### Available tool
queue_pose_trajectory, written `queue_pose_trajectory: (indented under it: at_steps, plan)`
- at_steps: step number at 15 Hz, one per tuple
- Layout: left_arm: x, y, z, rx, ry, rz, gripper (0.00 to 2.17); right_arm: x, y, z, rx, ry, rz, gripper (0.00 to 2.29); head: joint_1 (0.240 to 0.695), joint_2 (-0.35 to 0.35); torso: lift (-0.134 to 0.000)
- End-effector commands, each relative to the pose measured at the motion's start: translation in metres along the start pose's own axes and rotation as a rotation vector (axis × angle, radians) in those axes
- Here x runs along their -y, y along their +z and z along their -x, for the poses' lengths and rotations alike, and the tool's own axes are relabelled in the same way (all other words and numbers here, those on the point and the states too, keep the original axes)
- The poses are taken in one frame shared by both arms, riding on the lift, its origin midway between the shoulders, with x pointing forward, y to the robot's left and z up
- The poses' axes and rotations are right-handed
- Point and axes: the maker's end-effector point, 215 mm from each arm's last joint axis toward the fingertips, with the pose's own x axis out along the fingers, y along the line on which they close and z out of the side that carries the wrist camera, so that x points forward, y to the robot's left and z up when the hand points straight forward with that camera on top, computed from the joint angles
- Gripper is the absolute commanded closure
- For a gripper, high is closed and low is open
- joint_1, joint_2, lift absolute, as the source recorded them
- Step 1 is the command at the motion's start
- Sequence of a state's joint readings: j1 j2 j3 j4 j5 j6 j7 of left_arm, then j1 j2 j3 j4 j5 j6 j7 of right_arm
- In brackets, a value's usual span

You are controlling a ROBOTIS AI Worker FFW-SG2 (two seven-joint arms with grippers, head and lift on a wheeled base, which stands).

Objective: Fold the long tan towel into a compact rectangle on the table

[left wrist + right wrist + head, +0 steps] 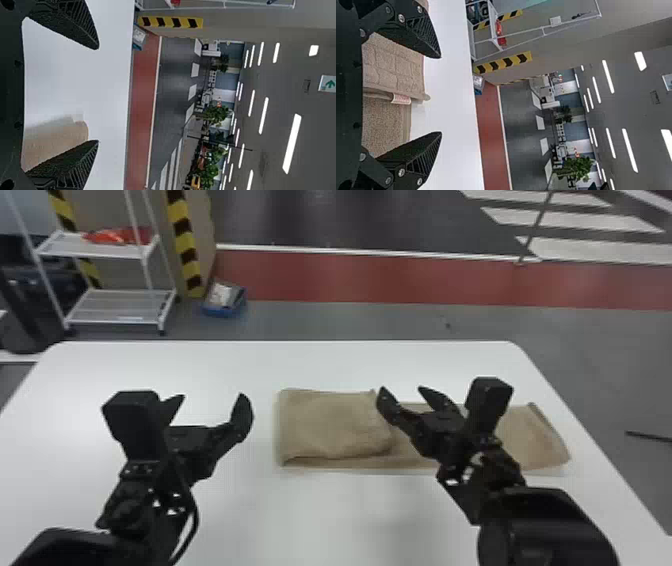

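1. Right gripper (401, 390): one, spread wide, empty; right of centre in the head view, across the middle of the towel (404, 451), pointing toward the top of the frame, crosswise to the cloth.
2. Left gripper (212, 395): one, likewise wide and empty; left of centre in the head view, just off the towel's left end.
3. Towel: one, tan, centre to right of the head view; long axis from left to right of frame.
4. Folded section (325, 425): one, doubled over at the towel's left, to the left of the right gripper; nearer to the left gripper at its outer edge.
5. Label (401, 99): one, at the edge of a layer, between the fingers in the right wrist view.
6. Flat end (537, 440): one, right of the right gripper, far nearer to that arm than to the left. Probably next to be lifted: rightward reach, then leftward fold along the long axis.
7. Table (325, 515): one, white, beneath the towel.
8. Rack (100, 252): one, upper left. Blue bin (215, 311): one, beside the rack.
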State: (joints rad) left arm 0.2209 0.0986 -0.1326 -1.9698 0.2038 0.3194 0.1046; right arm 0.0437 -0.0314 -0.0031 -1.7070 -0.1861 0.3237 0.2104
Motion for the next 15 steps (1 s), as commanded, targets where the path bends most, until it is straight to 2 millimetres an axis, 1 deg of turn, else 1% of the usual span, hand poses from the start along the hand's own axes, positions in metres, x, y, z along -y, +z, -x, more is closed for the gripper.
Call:
queue_pose_trajectory:
  at_steps: [1, 2, 3, 5, 6, 8, 11, 12, 13, 15]
  plan:
    - [-0.028, 0.002, 0.013, 0.039, 0.040, -0.007, 0.03, -0.009, -0.012, -0.020, -0.038, -0.005, 0.046, 0.35, 0.695, -0.013, -0.123]
    - [-0.033, 0.005, 0.019, 0.071, 0.050, -0.024, 0.03, -0.012, -0.021, -0.026, -0.058, -0.011, 0.060, 0.35, 0.695, 0.008, -0.123]
    - [-0.035, 0.006, 0.021, 0.084, 0.057, -0.025, 0.03, -0.015, -0.025, -0.029, -0.068, -0.006, 0.064, 0.35, 0.695, 0.021, -0.123]
    - [-0.046, 0.004, 0.023, 0.090, 0.076, -0.028, 0.03, -0.015, -0.043, -0.035, -0.124, -0.013, 0.073, 0.35, 0.695, 0.042, -0.123]
    - [-0.048, 0.002, 0.025, 0.088, 0.078, -0.030, 0.03, -0.012, -0.046, -0.036, -0.131, -0.020, 0.077, 0.35, 0.695, 0.060, -0.123]
    - [-0.050, 0.002, 0.025, 0.087, 0.081, -0.035, 0.03, -0.011, -0.049, -0.036, -0.143, -0.022, 0.078, 0.35, 0.695, 0.068, -0.123]
    - [-0.046, -0.001, 0.025, 0.085, 0.074, -0.036, 0.03, -0.008, -0.057, -0.036, -0.160, -0.026, 0.078, 0.35, 0.695, 0.072, -0.123]
    - [-0.046, -0.001, 0.025, 0.085, 0.073, -0.039, 0.03, -0.008, -0.062, -0.035, -0.178, -0.027, 0.076, 0.35, 0.695, 0.070, -0.123]
    - [-0.046, -0.001, 0.025, 0.085, 0.073, -0.039, 0.03, -0.006, -0.068, -0.033, -0.196, -0.031, 0.078, 0.40, 0.695, 0.069, -0.123]
    - [-0.044, -0.003, 0.025, 0.080, 0.068, -0.041, 0.03, -0.004, -0.071, -0.033, -0.211, -0.036, 0.081, 0.42, 0.695, 0.068, -0.123]
